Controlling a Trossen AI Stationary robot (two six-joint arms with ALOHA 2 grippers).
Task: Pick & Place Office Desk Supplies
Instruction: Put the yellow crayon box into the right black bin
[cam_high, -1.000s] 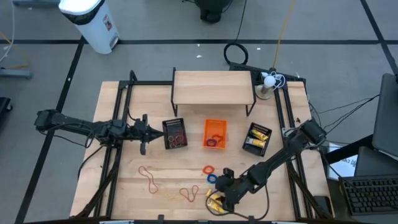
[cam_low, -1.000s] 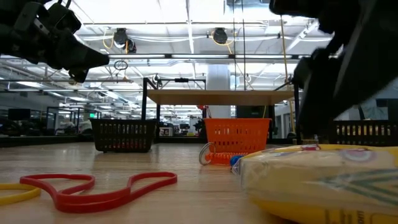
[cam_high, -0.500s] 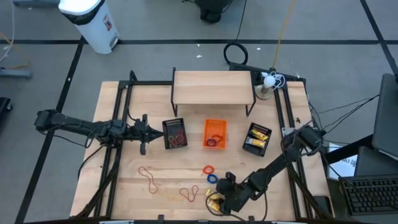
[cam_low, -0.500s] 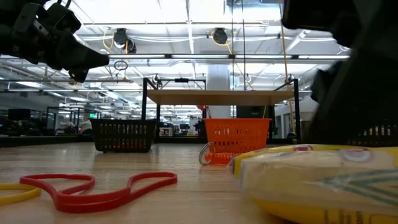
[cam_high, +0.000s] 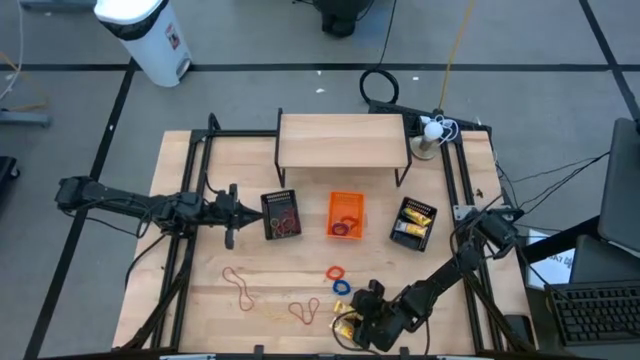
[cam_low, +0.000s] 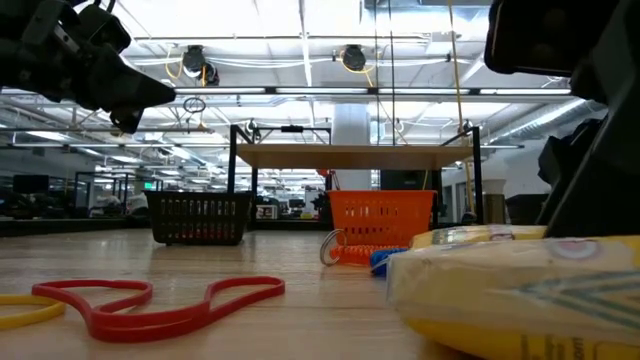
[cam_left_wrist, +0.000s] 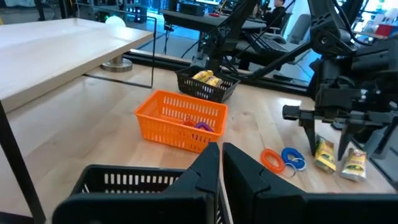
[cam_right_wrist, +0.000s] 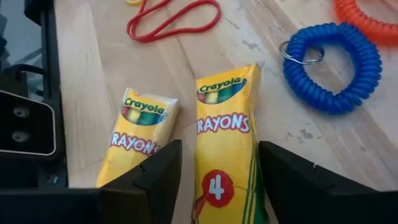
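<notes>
Two yellow crayon packets (cam_right_wrist: 227, 143) (cam_right_wrist: 140, 140) lie flat on the wooden table near its front edge (cam_high: 345, 322). My right gripper (cam_right_wrist: 221, 186) is open and slants down over them. Its fingers (cam_right_wrist: 158, 180) stand on either side of the packet nearer the blue coil ring (cam_right_wrist: 333, 68), and I see no touch. An orange ring (cam_high: 336, 272) and red rubber bands (cam_high: 238, 285) lie loose nearby. My left gripper (cam_high: 232, 212) is shut and holds nothing, hovering level beside the left black basket (cam_high: 281, 214).
An orange basket (cam_high: 346, 215) with rings stands mid-table. A black basket (cam_high: 413, 222) with yellow packets is to its right. A wooden shelf (cam_high: 343, 140) spans the back. More rubber bands (cam_high: 305, 310) lie left of the packets.
My right gripper has sunk toward the table's near edge and come down over the crayon packets, rolling its wrist as it went. The packet nearer the blue coil ring has shifted; the other has stayed where it was.
</notes>
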